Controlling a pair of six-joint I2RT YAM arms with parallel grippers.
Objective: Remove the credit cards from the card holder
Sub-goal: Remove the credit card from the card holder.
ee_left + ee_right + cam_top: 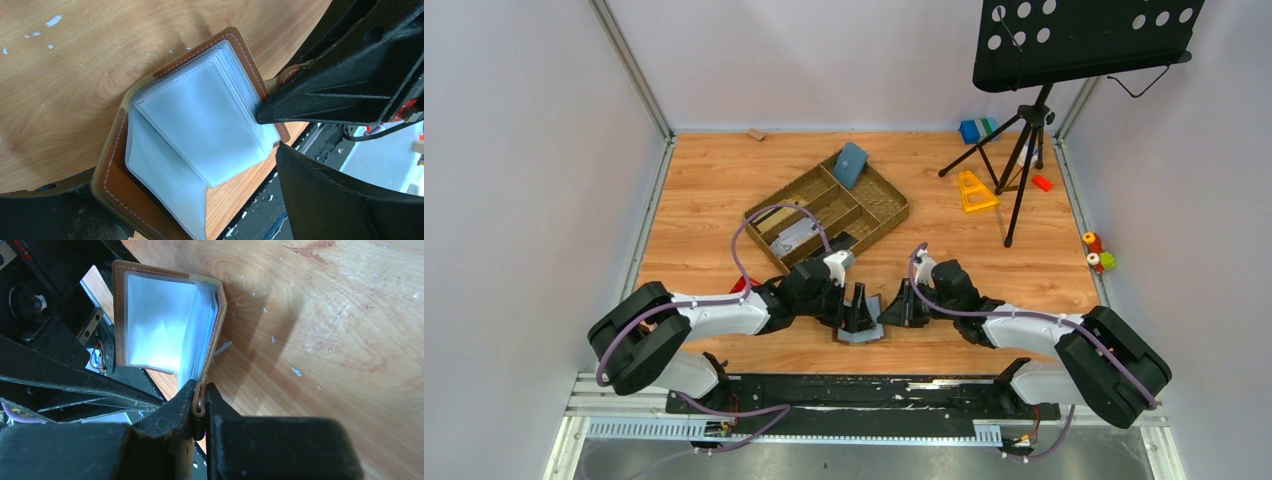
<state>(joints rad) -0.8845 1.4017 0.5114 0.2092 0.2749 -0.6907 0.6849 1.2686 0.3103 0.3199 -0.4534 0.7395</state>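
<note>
The wooden table (714, 180) fills the middle of the top view; a black perforated music stand (1074, 40) on a tripod stands in its upper right corner. Both arms reach in from the bottom edge and meet low at centre. A woven tray (902, 205) with several compartments sits just above them, and a blue-teal pouch (851, 165) leans in its uppermost compartment. A yellow triangular piece (974, 190), blue and green blocks (976, 128) and a small red block (1042, 183) lie near the stand's legs.

The card holder (200, 115) rests on the table at lower centre of the top view, near the table's front edge and between the two grippers; it stands propped open, brown cover outward with pale stitching along the rim. Its clear sleeves (155, 325) are fanned and glossy, and any print behind them cannot be read.

The left gripper (857, 308) has its jaws spread wide, one on either side of the card holder, closed on nothing; the right gripper (199, 401) is pinched nearly together on the card holder's small closing tab (199, 409), which shows as a brown strip between the black fingertips at bottom centre of the right wrist view.
</note>
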